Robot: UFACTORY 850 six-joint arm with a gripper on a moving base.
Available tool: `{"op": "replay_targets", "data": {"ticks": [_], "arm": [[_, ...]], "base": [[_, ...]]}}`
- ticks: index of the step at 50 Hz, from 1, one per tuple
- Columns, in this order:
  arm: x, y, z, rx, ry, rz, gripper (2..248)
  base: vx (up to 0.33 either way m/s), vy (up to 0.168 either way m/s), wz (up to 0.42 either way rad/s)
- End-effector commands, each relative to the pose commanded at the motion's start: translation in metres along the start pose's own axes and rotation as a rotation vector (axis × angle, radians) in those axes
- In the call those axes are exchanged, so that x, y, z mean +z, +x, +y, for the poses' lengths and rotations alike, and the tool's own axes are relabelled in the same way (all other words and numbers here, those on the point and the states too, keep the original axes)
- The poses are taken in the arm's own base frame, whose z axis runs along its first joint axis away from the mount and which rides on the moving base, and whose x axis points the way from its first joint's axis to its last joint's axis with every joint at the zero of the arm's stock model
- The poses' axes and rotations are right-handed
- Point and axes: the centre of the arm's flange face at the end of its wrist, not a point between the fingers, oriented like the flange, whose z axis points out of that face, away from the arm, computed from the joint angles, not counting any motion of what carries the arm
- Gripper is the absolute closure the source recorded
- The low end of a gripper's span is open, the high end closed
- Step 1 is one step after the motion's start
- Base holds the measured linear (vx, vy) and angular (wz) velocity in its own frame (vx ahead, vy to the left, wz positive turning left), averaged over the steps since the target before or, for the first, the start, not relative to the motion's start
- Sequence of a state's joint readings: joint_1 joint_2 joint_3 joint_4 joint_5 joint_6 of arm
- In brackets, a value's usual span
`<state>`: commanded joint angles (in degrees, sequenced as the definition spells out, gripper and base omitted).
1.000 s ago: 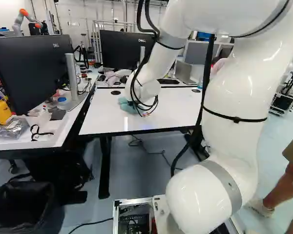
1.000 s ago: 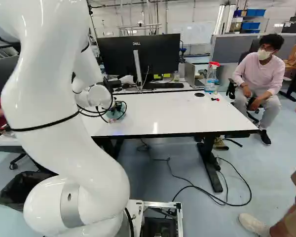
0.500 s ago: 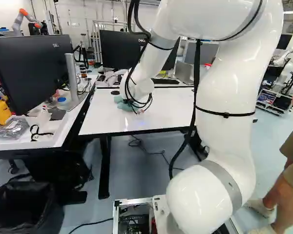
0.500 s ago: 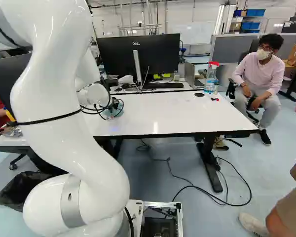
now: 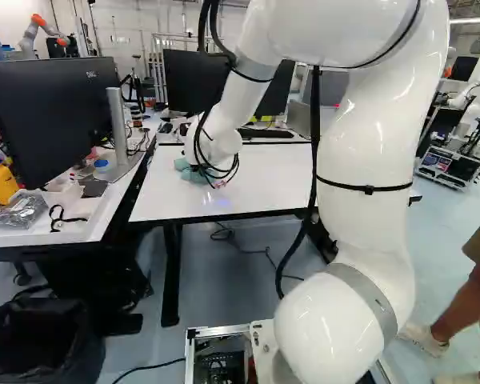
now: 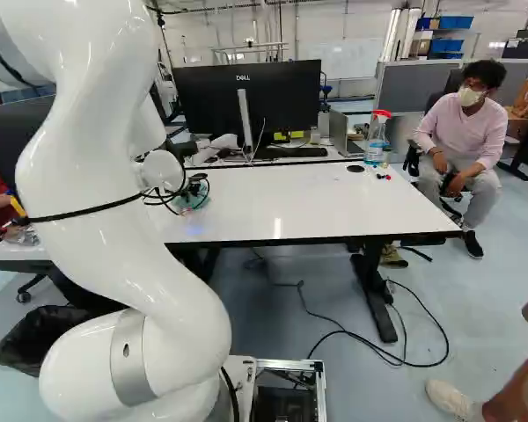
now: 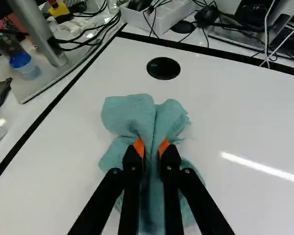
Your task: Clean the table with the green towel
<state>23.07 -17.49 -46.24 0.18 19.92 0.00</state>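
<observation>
Item, at the far left of the left base view: one bin (image 5: 40,308), lined in black, on the floor. Above it, one side desk (image 5: 64,234), bearing a yellow bottle (image 5: 0,184), a clear packet (image 5: 18,213) and a dark monitor (image 5: 48,120) on a grey stand; near the stand, one blue-lidded container.

Item, next to the right: one green towel (image 7: 130,115) (more teal than green, strictly speaking), crumpled, resting on the left part of the white desk (image 5: 248,196). One gripper (image 6: 194,187), black, was clenched on it; in the wrist view the orange pads (image 7: 139,147) pinched a gathered fold from two sides, with loose cloth bunched ahead of the fingers and spread out on both sides of them. Just ahead of the towel, one round black desk insert (image 7: 163,68).

Item, behind the desk in the right base view: one second monitor (image 6: 246,101), a black keyboard (image 6: 290,152) before it, and, farther right, an open laptop (image 6: 340,136).

Item, near the far right corner of the desk: one spray bottle (image 6: 377,141) with a red and white head, upright, and nearby some small red and black pieces (image 6: 384,177), lying loose.
</observation>
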Motion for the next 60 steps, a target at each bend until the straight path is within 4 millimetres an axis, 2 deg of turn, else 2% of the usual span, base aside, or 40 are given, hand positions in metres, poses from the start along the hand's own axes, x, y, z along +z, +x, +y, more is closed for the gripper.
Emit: {"op": "replay_targets", "data": {"ticks": [17,26,40,60], "arm": [[-0.022,-0.017,-0.013,-0.018,0.020,-0.013,199],[-0.035,-0.028,-0.013,-0.019,0.021,-0.019,199],[-0.054,-0.043,-0.001,-0.001,0.001,-0.027,199],[-0.064,-0.052,0.028,0.043,-0.048,-0.031,199]], "base": [[0.000,0.000,0.000],[0.000,0.000,0.000],[0.000,0.000,0.000],[0.000,0.000,0.000]]}}
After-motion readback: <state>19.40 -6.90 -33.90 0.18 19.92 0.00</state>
